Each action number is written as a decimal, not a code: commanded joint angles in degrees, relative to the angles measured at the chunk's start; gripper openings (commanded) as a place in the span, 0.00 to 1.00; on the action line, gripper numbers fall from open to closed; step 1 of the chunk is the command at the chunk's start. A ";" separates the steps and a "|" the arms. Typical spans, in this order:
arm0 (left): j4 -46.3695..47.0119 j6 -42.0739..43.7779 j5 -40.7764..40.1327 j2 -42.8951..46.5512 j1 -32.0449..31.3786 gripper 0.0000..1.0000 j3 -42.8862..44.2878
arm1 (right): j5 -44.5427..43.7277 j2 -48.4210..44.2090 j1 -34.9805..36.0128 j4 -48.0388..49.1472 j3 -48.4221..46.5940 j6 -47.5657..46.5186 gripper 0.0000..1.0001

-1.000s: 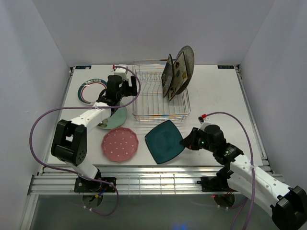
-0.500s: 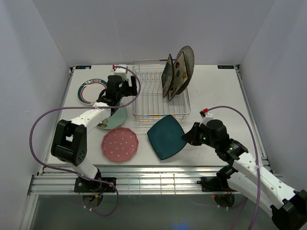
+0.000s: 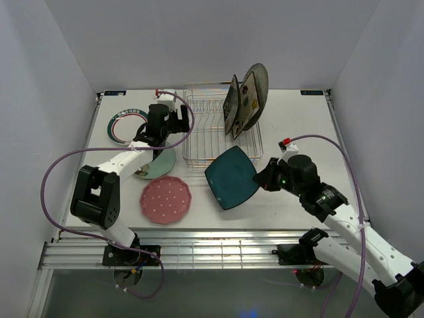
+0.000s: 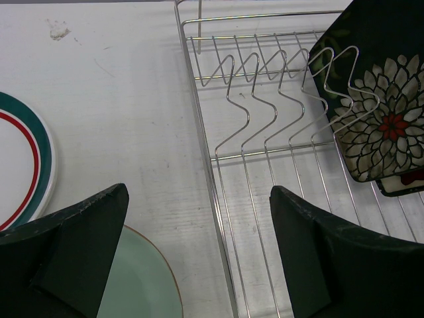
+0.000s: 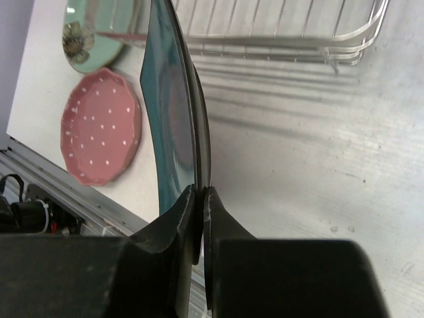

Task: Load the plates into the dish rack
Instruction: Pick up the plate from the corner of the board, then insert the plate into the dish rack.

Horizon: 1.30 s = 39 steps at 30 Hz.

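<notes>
1. Teal plate [image 3: 232, 177]: clamped at its right rim by the right hand [image 3: 263, 180], tilted steeply, just in front of the rack [image 3: 205, 136]. Contact with the counter [image 3: 298, 126]: cannot tell.
2. Right wrist view: both fingers [image 5: 180, 222] pinch the rim, plate edge-on.
3. Left hand [image 4: 199, 199]: jaws wide apart, holding nothing, above the rack's left rail.
4. Rack, right rear: black plate [image 3: 231, 107], cream plate [image 3: 248, 99] and grey plate [image 3: 259, 78] standing upright.
5. Flat on the counter, left side: pink plate [image 3: 165, 199], mint plate [image 3: 161, 165], white plate [image 3: 124, 126].
</notes>
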<state>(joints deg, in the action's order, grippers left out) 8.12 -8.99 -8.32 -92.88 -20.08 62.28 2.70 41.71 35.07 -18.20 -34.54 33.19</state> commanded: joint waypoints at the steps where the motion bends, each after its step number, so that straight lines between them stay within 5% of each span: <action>1: 0.14 0.21 0.32 4.02 0.30 0.98 0.74 | -1.11 0.99 0.26 9.59 -10.61 -0.58 0.08; 33: 0.32 0.38 -0.03 3.15 0.30 0.98 0.91 | -20.19 31.75 0.70 5.45 -47.53 -7.78 0.08; 39: 0.40 0.38 -0.30 2.97 0.21 0.98 1.00 | -29.23 36.50 4.39 4.05 -53.24 -10.33 0.08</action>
<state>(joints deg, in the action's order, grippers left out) 8.14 -8.95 -8.36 -92.88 -20.08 62.28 -20.56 78.41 37.58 -22.28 -80.97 24.01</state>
